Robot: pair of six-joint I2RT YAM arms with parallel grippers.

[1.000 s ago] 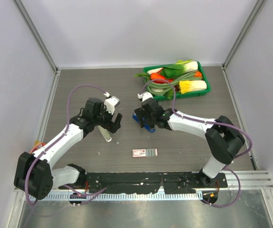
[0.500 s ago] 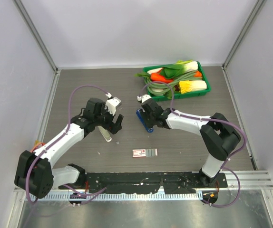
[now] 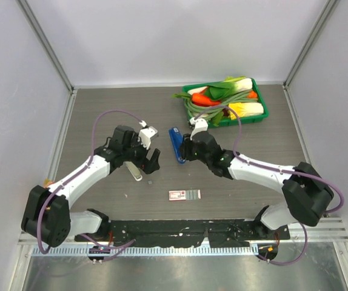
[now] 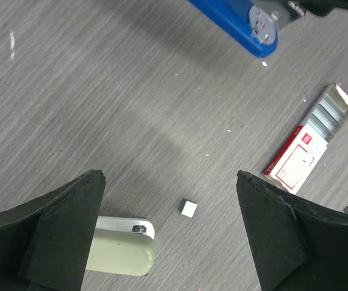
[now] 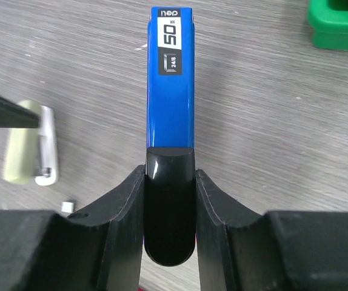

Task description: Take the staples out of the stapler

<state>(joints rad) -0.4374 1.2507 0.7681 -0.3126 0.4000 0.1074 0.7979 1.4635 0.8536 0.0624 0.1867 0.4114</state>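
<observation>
My right gripper [image 3: 187,150] [image 5: 170,176] is shut on the black rear end of the dark-blue stapler [image 3: 175,144] [image 5: 171,79]. The stapler's blue body points away from the gripper, over the table's middle. My left gripper [image 3: 149,159] [image 4: 171,182] stands open well above the table with nothing in it. Below it, between the fingers, a tiny silvery piece of staples [image 4: 188,208] [image 3: 151,181] lies on the table. The stapler's tip [image 4: 237,24] shows at the top of the left wrist view, apart from the left gripper.
A pale green-and-white oblong object [image 3: 136,171] [image 4: 116,254] lies by the left gripper's left finger. A red-and-white box [image 3: 184,194] [image 4: 301,160] with grey strips showing lies nearer the arm bases. A green tray [image 3: 260,113] of vegetables stands at the back right.
The right gripper closed on the stapler and carried it up and to the left, turning it. The left gripper shifted slightly right and stayed open.
</observation>
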